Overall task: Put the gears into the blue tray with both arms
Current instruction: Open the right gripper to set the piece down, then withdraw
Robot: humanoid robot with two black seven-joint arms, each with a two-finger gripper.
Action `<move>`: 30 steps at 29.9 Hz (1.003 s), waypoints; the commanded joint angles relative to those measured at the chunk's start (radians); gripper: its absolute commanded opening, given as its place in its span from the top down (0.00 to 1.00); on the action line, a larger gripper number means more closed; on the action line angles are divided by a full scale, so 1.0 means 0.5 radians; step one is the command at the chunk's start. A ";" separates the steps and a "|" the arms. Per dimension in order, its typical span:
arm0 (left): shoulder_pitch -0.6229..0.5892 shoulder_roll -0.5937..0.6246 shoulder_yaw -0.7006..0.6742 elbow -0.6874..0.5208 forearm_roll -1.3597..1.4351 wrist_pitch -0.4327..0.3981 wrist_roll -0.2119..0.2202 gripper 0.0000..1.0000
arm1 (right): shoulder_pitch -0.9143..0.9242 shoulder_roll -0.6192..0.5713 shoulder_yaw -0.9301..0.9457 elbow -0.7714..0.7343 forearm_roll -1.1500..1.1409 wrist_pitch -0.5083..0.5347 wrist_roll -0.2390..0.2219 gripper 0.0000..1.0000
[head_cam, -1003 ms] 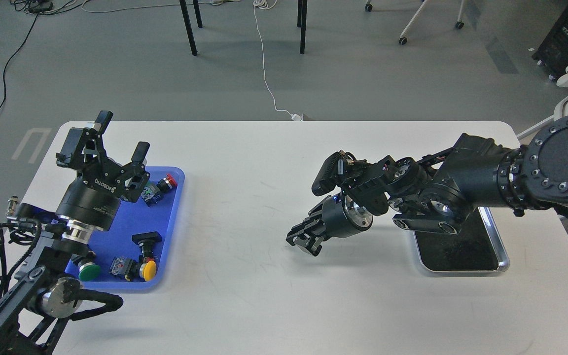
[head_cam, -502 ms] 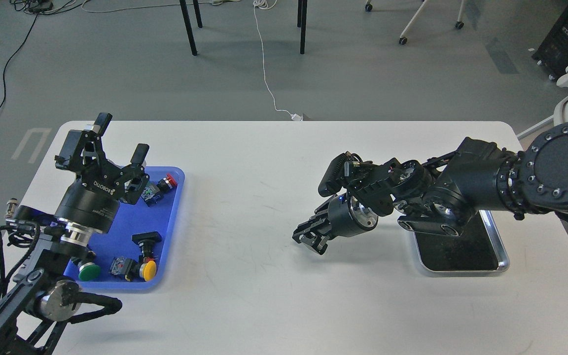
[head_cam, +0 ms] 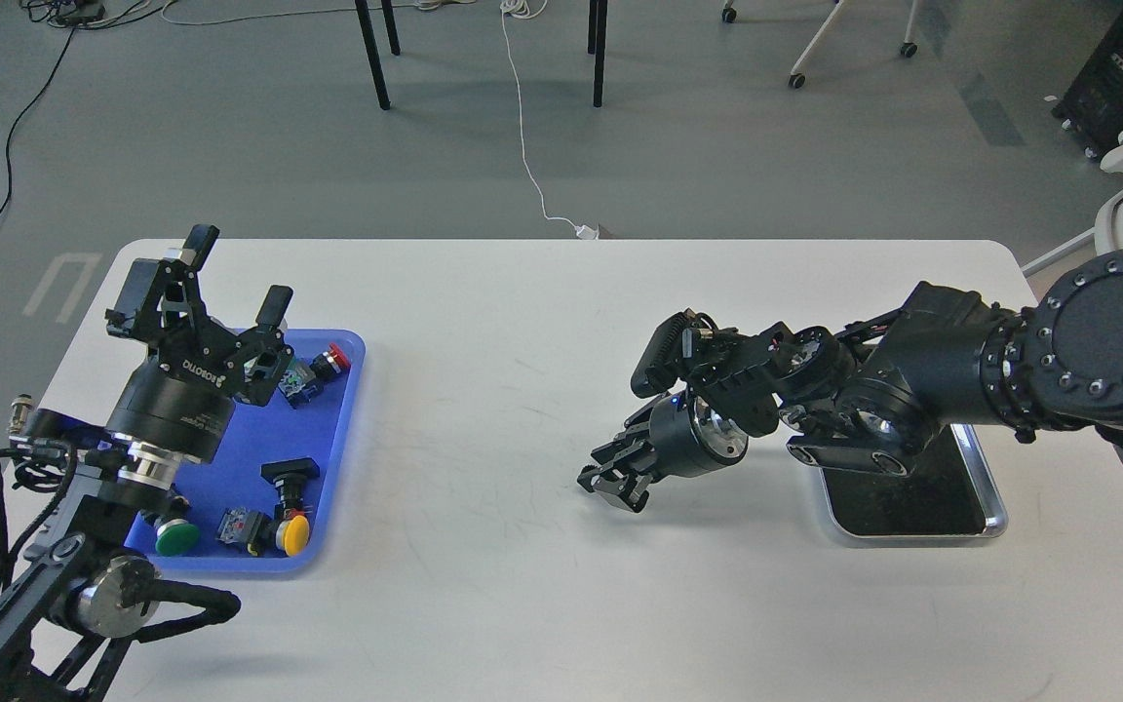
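Observation:
The blue tray (head_cam: 339, 429) lies at the table's left and holds several push buttons. My left gripper (head_cam: 240, 271) is raised over the tray's far left part, open, with nothing between its fingers (head_cam: 278, 302). Right of the table's middle, my right gripper (head_cam: 610, 485) hangs low over the bare tabletop, pointing left and toward me. It is dark, and its fingers can be told apart. I cannot make out whether there is a gear in that gripper, and I see none on the table.
In the blue tray lie a red button (head_cam: 332, 359), a green one (head_cam: 175, 536), a yellow one (head_cam: 294, 532) and a black part (head_cam: 290, 472). A silver-rimmed tray (head_cam: 998, 512) with a black mat sits at the right, partly under my right arm.
My right arm has drawn back a little to the right and sunk slightly, taking its gripper with it. My left gripper has shifted slightly left and is still open.

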 commanded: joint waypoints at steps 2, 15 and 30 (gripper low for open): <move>0.000 0.001 -0.001 0.000 0.000 0.000 0.000 0.02 | 0.000 0.000 0.002 0.003 0.007 -0.021 0.000 0.30; 0.000 0.029 0.008 0.000 0.000 -0.043 0.000 0.02 | 0.037 -0.601 0.483 0.110 0.243 -0.006 0.000 0.04; -0.034 0.038 0.082 0.000 0.092 -0.104 0.009 0.02 | -1.349 -0.966 2.547 0.165 1.121 0.107 0.000 0.03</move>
